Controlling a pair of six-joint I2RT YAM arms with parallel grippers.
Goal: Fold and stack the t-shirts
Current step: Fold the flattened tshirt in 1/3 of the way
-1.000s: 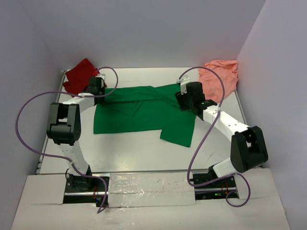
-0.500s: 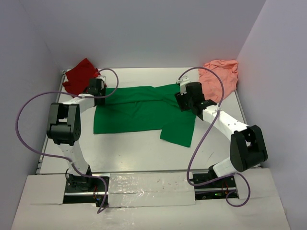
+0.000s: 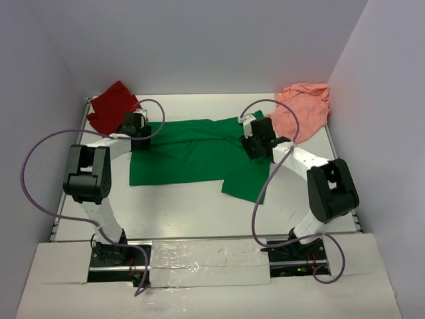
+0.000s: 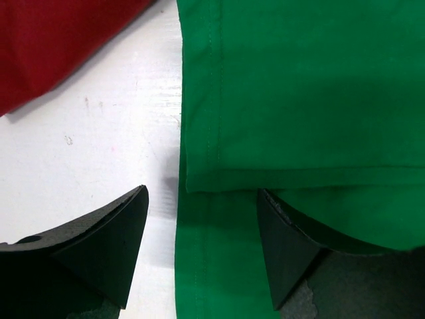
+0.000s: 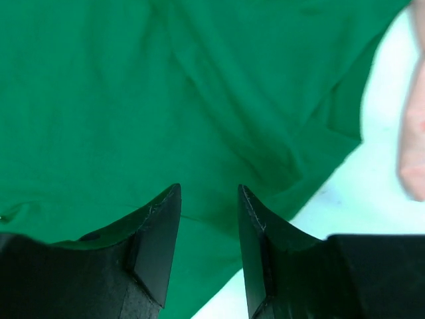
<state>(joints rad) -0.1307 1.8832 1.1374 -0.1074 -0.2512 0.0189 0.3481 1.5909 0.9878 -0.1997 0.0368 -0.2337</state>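
A bright green t-shirt (image 3: pixel 192 151) lies spread across the middle of the table, its top part folded over and one flap hanging toward the front right. My left gripper (image 3: pixel 138 127) is at its left edge. In the left wrist view that gripper (image 4: pixel 202 199) is open, straddling the green shirt's (image 4: pixel 299 86) left edge without pinching it. My right gripper (image 3: pixel 256 142) is over the shirt's right end. There the jaws (image 5: pixel 208 193) stand apart above the green cloth (image 5: pixel 133 86), holding nothing. The dark red t-shirt (image 3: pixel 109 105) is bunched at the back left and the salmon pink t-shirt (image 3: pixel 302 109) at the back right.
The white table (image 3: pixel 186 206) is walled on the left, back and right. Purple cables loop from both arms over the table. The red shirt (image 4: pixel 60 40) lies close beside the left gripper, and a blurred edge of the pink shirt (image 5: pixel 415 133) shows right of the right gripper.
The left gripper has opened and let go of the green shirt's left edge. The right arm has swung inward, toward the left, and its jaws have narrowed.
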